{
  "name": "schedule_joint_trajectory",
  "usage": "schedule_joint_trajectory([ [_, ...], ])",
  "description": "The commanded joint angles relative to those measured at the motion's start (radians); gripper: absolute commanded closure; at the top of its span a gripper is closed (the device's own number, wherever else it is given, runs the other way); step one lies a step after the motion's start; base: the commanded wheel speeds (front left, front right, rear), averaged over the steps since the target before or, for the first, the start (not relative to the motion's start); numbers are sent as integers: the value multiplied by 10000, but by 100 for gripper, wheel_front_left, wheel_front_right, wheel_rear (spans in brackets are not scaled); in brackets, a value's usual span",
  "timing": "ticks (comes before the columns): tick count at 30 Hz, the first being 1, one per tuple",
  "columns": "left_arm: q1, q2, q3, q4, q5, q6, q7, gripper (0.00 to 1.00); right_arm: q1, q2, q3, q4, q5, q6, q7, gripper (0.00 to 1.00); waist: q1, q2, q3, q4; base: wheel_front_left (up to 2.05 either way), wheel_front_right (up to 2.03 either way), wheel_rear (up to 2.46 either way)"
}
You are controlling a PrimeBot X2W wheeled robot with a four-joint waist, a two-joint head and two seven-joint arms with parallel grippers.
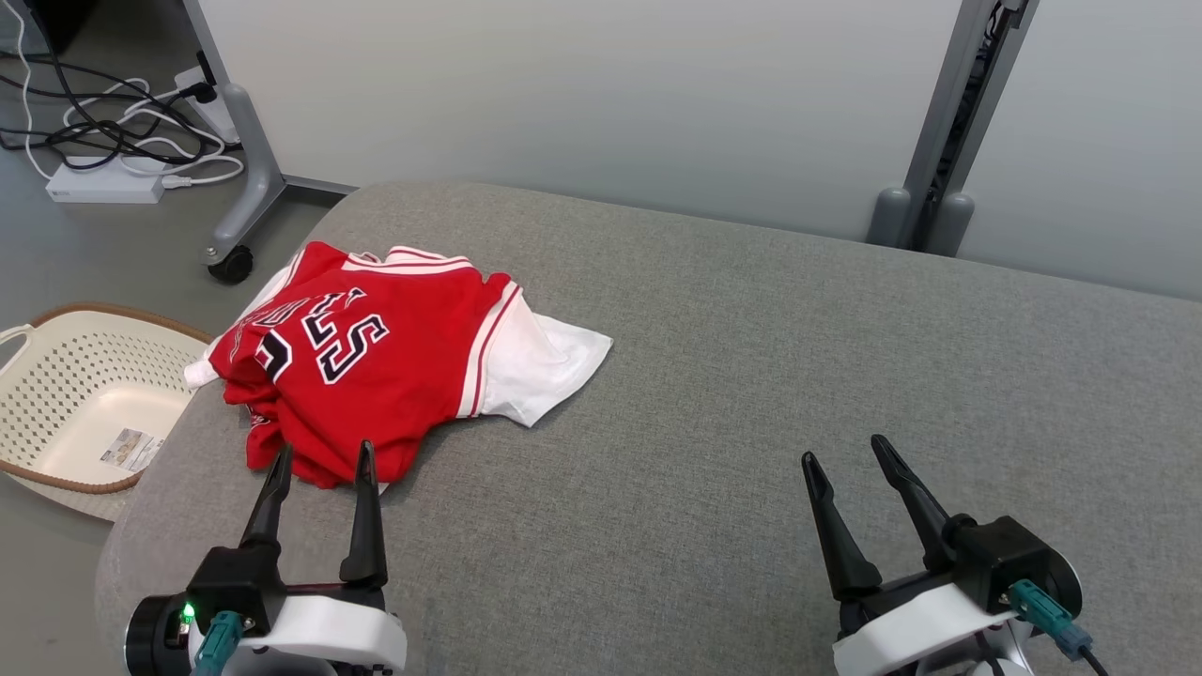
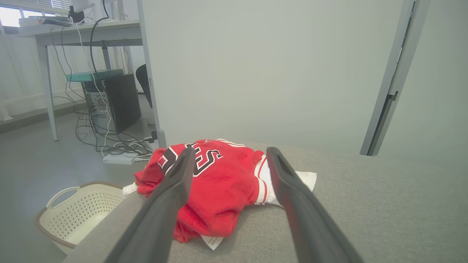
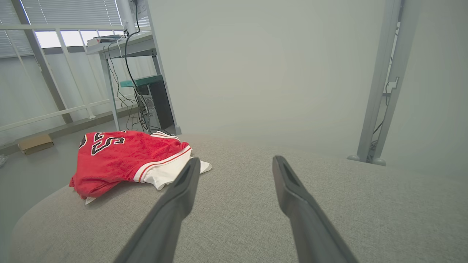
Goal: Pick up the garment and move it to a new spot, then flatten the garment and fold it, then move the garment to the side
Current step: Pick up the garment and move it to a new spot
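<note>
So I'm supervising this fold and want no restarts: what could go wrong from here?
The garment lies bunched at the left edge of the grey surface, with the basket on the floor beside it; a sloppy pull by the open left gripper could drag it off. It is layered, so a pinch may catch one layer only.

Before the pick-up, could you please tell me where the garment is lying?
In the head view, the garment lies bunched at the grey surface's left edge, just beyond the left gripper and right of the basket.
</note>
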Motion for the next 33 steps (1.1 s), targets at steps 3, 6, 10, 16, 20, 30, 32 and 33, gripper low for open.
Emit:
schedule_joint_trajectory([
  [3,101,37,101,-35,-81,53,-48,0,66,-87,52,21,2,22,-49,0,0,-1,-6,15,0,0,0],
  [6,-3,36,123,-12,-167,102,-48,0,9,-87,51,35,-59,22,-49,0,0,-1,49,-55,0,0,0],
  [10,-340,37,141,99,-248,90,-48,0,-147,-87,25,40,-145,22,-49,0,0,-1,287,-201,0,0,0],
  [16,-1126,36,146,460,-234,57,-40,0,-380,-114,-65,2,-287,22,-49,0,0,-1,859,-402,0,0,0],
  [20,-1988,37,206,1043,-180,-12,-37,0,-630,-185,-71,-48,-314,22,-49,0,0,-1,1400,-590,0,0,0],
  [30,-4939,40,323,3496,-188,-201,-36,0,-1458,-558,-20,-173,-288,22,-49,0,0,-1,2831,-1080,0,0,0],
  [32,-5510,50,388,4096,-268,-264,-36,0,-1609,-610,-18,-203,-287,22,-49,0,0,-1,3061,-1194,0,0,0],
  [33,-5771,64,410,4485,-313,-333,-36,0,-1686,-627,-22,-220,-287,22,-49,0,0,-1,3165,-1252,0,0,0],
])
